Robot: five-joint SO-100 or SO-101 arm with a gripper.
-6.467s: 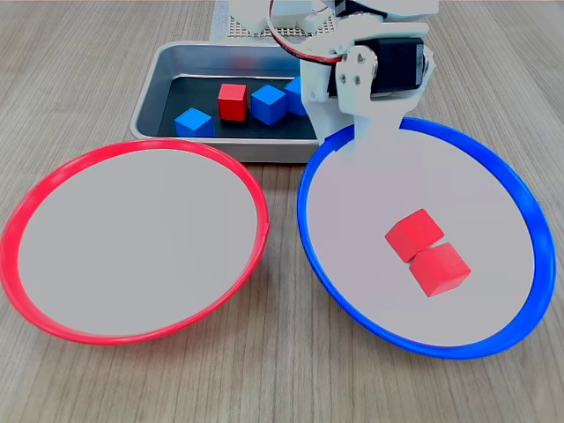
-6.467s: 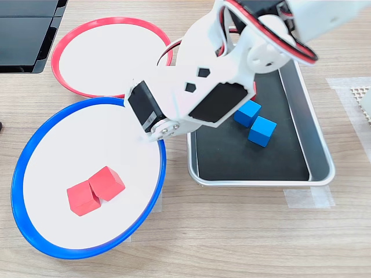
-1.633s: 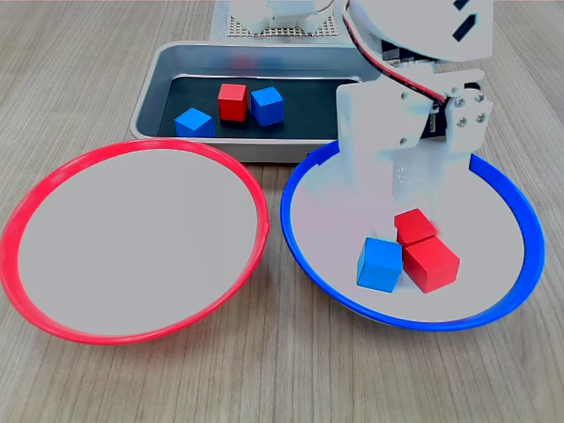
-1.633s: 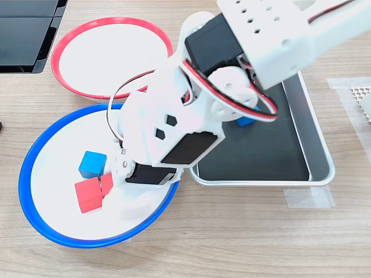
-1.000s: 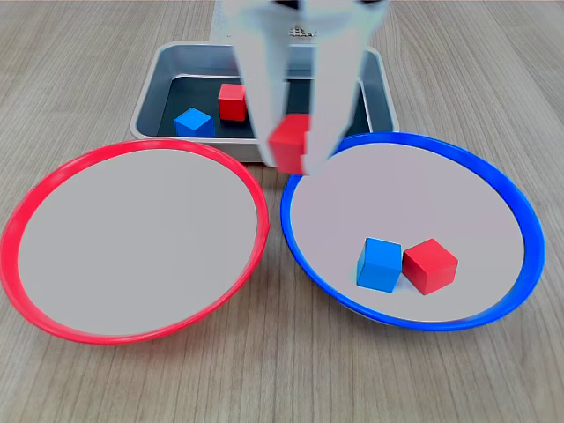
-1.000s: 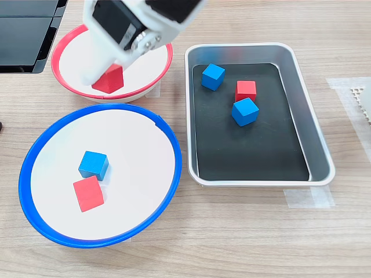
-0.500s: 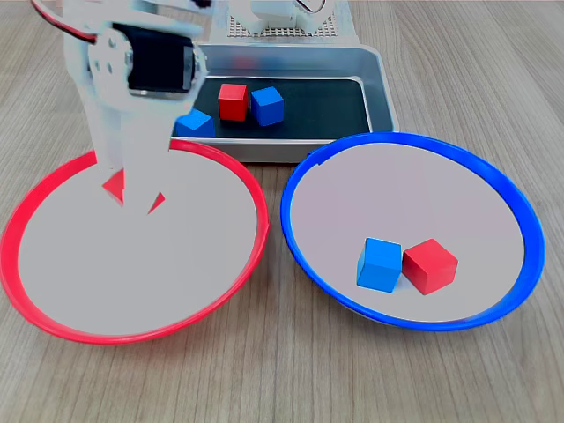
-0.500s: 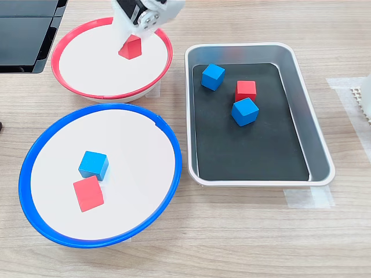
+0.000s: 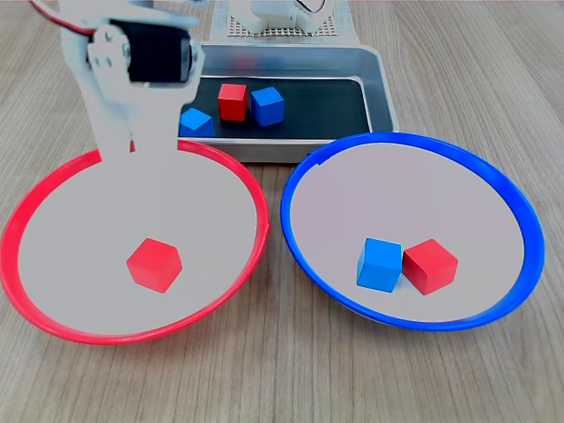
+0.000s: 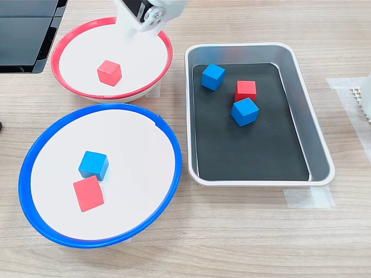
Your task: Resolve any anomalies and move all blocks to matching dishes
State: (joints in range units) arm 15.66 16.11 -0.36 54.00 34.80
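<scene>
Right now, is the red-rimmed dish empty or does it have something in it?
Not empty. One red block lies loose on the pale inside of the red-rimmed dish, shown in both exterior views, with nothing gripping it.

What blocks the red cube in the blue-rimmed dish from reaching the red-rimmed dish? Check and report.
Nothing visible. The red cube touches a blue cube, but lifted out, its way to the red-rimmed dish is open. The hand hovers at that dish's far rim.

No readable text, labels, brands or numbers in either exterior view.
</scene>
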